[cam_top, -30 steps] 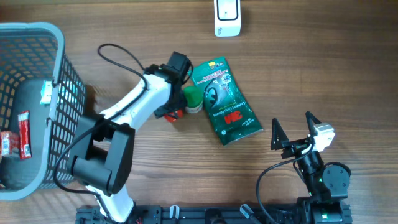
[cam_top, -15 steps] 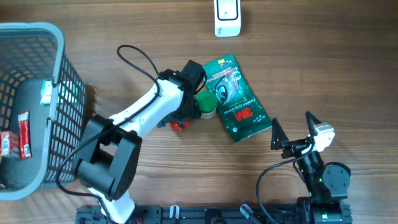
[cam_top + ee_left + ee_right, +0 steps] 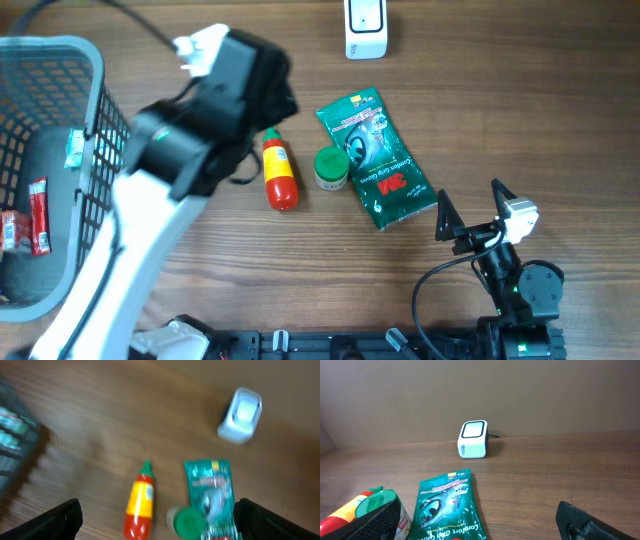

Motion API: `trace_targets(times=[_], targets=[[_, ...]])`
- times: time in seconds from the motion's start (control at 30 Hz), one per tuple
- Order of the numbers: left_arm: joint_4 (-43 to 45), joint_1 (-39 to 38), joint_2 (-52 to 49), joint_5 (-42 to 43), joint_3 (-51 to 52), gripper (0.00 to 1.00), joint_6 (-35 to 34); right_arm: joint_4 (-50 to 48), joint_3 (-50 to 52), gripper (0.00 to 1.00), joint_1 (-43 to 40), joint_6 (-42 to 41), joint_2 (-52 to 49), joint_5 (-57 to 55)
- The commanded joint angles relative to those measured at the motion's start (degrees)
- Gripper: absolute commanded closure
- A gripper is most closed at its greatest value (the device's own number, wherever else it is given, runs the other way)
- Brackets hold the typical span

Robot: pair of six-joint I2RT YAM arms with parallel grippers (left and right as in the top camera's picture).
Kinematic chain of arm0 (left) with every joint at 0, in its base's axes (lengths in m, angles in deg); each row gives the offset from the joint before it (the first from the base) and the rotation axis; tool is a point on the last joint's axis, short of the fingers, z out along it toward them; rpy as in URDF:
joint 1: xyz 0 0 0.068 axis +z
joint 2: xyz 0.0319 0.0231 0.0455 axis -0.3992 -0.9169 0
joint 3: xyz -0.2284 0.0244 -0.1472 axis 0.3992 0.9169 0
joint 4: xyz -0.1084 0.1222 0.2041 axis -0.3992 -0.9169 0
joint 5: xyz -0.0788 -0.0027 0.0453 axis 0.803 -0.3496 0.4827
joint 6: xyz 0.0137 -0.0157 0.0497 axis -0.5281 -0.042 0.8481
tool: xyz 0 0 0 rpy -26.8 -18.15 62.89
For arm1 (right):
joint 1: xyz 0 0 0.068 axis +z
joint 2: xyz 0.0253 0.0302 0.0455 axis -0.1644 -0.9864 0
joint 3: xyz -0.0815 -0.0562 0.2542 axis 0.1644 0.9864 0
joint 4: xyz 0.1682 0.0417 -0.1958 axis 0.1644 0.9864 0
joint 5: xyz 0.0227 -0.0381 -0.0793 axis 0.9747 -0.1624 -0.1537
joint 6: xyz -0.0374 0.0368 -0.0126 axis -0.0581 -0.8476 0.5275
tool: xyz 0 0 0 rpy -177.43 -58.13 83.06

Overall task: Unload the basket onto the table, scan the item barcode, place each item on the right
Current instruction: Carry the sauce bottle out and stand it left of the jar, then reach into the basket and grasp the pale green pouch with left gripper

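Overhead showed nothing at the scanner (image 3: 366, 28): it sat alone at the far edge of the desk (image 3: 520, 110), window unobstructed. All three loose items lay mid-desk, well apart from it:
- red sauce bottle (image 3: 280, 172), flat on its side
- green-lid jar (image 3: 331, 167), just beside the bottle and up against the pouch edge
- green pouch (image 3: 377, 160), flat, printed face up

Left fingers (image 3: 60, 520) were spread wide with nothing between them, looking down on the items from high above; that view was motion-blurred. Right fingers (image 3: 585, 522) were also released and empty, parked low at the near edge facing the scanner.

Status, my read: no item was in hand and none was presented, so the grasp, lift and barcode pass were all left to do for whichever item is next. Couldn't see a barcode on any of the three from these views.

The basket (image 3: 95, 120) at the left edge held a red packet (image 3: 35, 215) and a light teal-and-white one. Possibly finished items, but I couldn't confirm it.
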Motion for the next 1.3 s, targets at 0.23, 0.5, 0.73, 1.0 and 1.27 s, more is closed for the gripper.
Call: trace_targets(times=[0.23,0.5,0.73,1.0,1.27], targets=[[-2.1,32.3,15.5,-0.5,-1.0,0.0,-9.0,-0.2,0.1,0.0,0.3,-0.3,-0.1,-0.4],[-8.1,63.1,7.6,19.6,-1.0,0.0,-9.0,-0.2,0.1,0.0,0.3,-0.3,-0.1,-0.4],[-9.4,69.6,-7.9,28.6,-0.9,0.07,-8.3,-0.2,0.1,0.0,0.3,-0.3,-0.1,-0.4],[-7.3,69.0,-25.0,30.0,-0.9,0.35,-8.3,-0.2,0.1,0.0,0.3,-0.3,-0.1,-0.4],[0.8,65.2,-32.8,29.8,-0.5,0.28,-8.3,-0.2,0.1,0.0,0.3,-0.3,-0.1,-0.4]])
